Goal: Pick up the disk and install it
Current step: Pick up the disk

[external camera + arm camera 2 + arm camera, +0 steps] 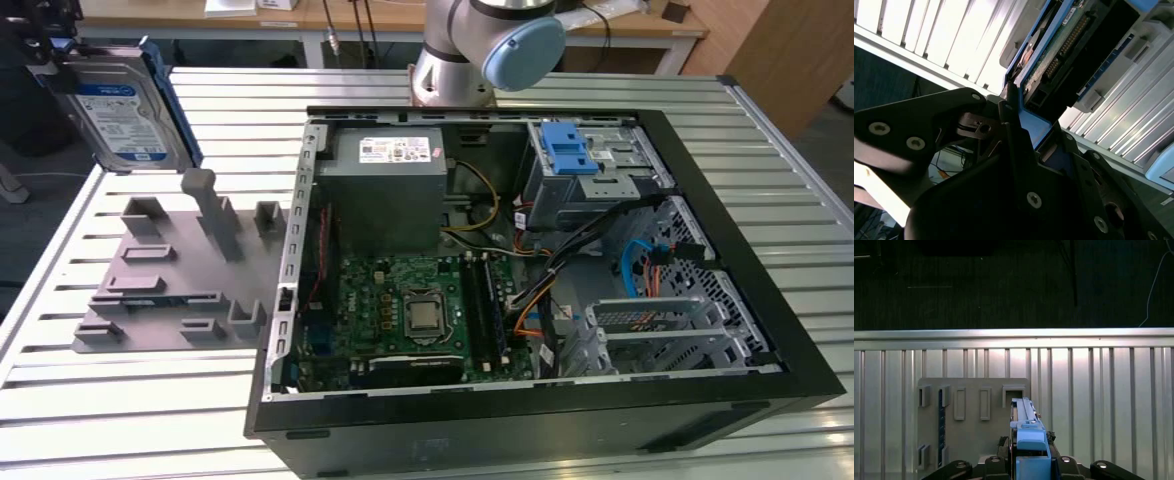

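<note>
Disk (127,115) up in the air in the gripper (60,60), top corner on the exterior view's left.
Gripper clamped on disk's blue-railed edges; disk upright, label twd cam. Grey fixture plate (160,280) lower in frame under it, open PC case (521,425) well apart on the exterior view's right.

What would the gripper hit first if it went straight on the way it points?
Probably the grey slotted holder on the table, met by the disk in the gripper; depth is unclear.
</note>
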